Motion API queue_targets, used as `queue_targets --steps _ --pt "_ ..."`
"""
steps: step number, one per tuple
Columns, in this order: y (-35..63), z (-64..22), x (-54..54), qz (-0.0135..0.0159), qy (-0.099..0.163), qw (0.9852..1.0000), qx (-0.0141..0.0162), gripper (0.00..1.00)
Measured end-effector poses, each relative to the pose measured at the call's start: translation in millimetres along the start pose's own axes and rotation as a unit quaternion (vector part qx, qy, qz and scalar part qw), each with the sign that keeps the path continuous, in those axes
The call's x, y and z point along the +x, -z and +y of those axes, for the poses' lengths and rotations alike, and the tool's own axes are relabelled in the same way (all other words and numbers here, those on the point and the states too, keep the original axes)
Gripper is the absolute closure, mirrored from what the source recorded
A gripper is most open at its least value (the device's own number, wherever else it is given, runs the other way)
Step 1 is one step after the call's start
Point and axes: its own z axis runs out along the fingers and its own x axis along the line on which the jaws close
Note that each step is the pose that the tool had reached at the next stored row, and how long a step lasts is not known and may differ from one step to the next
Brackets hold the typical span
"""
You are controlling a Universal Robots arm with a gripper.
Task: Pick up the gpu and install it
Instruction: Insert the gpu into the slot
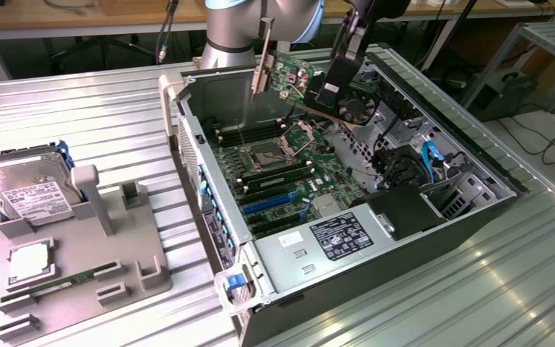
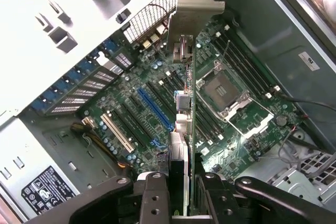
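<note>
The gpu (image 1: 308, 78), a green card with a round black fan and a silver bracket at one end, hangs tilted in the air over the far end of the open computer case (image 1: 470, 163). My gripper (image 1: 340, 76) is shut on its upper edge. In the wrist view the gpu (image 2: 191, 103) shows edge-on, bracket end farthest from the camera, held between my black fingers (image 2: 152, 195). It hovers above the motherboard (image 2: 131, 114), clear of the slots. The long blue slot (image 2: 155, 109) lies just beside the card's line.
The case lies open on a ribbed metal table, with the CPU socket (image 1: 258, 153), the power supply (image 1: 340, 238) and blue cables (image 1: 430, 160) inside. At the exterior view's left a grey holder (image 1: 84, 267) carries a hard drive (image 1: 27, 184) and a RAM stick (image 1: 66, 285).
</note>
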Motion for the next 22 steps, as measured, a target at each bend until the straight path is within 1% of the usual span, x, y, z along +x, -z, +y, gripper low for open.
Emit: queue_targets --steps 5,11,19,22 --pt "0.0 -0.1 0.1 0.0018 0.020 0.9998 0.0003 0.73" --pt "0.0 -0.1 0.1 0.0039 0.043 0.9991 0.0007 0.73" --pt "0.0 -0.1 0.2 0.0065 0.071 0.9974 0.0012 0.73" --pt "0.0 -0.2 0.3 0.0076 0.084 0.9965 0.0015 0.73"
